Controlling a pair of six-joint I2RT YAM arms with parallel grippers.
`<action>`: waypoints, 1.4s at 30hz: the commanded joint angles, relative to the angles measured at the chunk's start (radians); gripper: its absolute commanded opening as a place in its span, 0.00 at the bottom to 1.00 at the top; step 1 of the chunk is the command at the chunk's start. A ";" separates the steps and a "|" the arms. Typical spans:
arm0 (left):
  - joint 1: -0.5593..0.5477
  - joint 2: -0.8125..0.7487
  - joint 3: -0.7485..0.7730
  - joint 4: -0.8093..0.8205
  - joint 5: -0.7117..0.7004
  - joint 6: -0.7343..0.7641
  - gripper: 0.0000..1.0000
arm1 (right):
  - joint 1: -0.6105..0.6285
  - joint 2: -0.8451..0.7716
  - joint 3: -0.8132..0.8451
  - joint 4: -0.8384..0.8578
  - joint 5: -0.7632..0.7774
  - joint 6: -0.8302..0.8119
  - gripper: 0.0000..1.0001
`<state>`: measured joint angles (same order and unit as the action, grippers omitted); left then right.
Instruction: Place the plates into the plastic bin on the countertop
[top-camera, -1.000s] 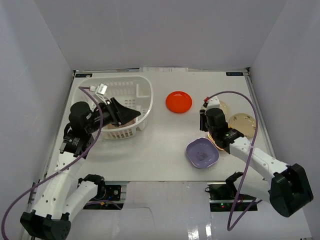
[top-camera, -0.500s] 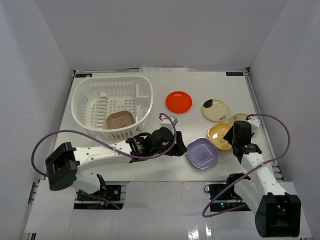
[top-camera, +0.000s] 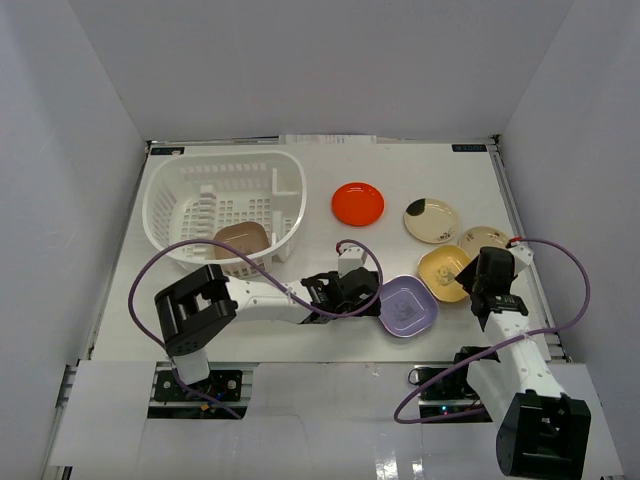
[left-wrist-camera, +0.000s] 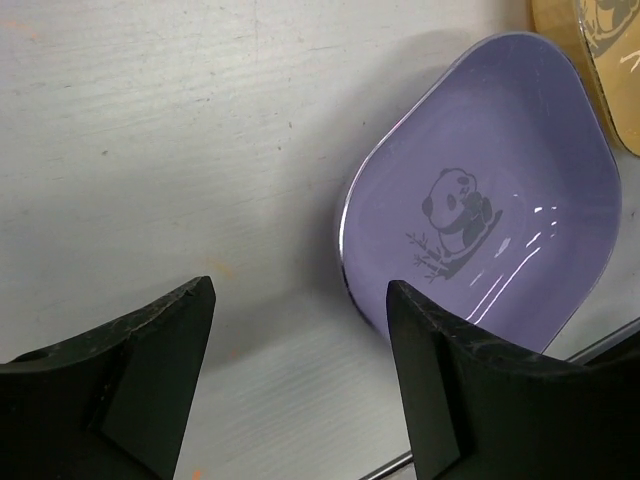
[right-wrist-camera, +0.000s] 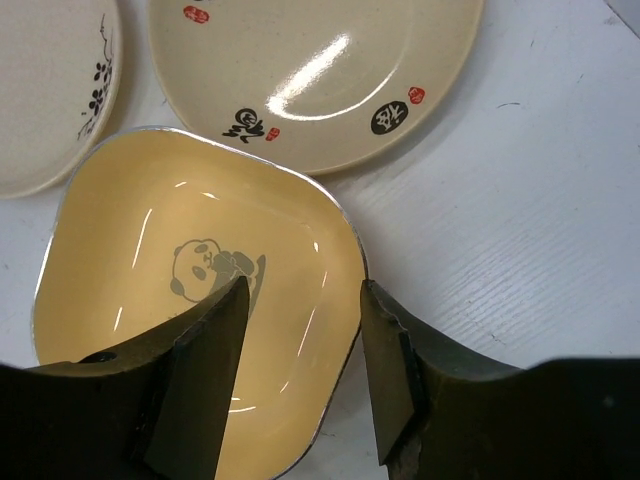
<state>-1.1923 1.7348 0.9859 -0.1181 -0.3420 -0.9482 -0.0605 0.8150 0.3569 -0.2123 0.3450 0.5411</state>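
Left gripper (left-wrist-camera: 300, 335), spread and empty: the purple plate (left-wrist-camera: 480, 200) lies at its 1 o'clock, so closing here would miss the rim. Right gripper (right-wrist-camera: 300, 320), spread over the yellow plate (right-wrist-camera: 200, 280) rim, may slip off. Bin (top-camera: 160, 215) sits at the table's 10 o'clock.

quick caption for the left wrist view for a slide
Open left gripper poised over the white countertop beside the purple panda plate, with a yellow plate just beyond.

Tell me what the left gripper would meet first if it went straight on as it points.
Probably the purple plate: the left gripper, jaws open, has one finger lined up with its rim, the other over bare countertop. Depth is unclear; the countertop could come first.
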 joint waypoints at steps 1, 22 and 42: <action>-0.007 0.043 0.068 0.044 -0.011 -0.011 0.79 | -0.012 0.016 -0.025 0.022 0.019 0.023 0.55; -0.007 0.051 0.071 -0.041 -0.123 0.000 0.01 | -0.033 -0.186 0.002 -0.131 0.060 0.018 0.58; 0.091 -0.659 0.154 -0.472 -0.333 0.179 0.00 | -0.042 -0.088 -0.093 -0.029 -0.083 0.146 0.45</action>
<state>-1.1553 1.1519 1.0832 -0.4198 -0.5812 -0.8124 -0.0975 0.7166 0.2775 -0.3111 0.3084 0.6598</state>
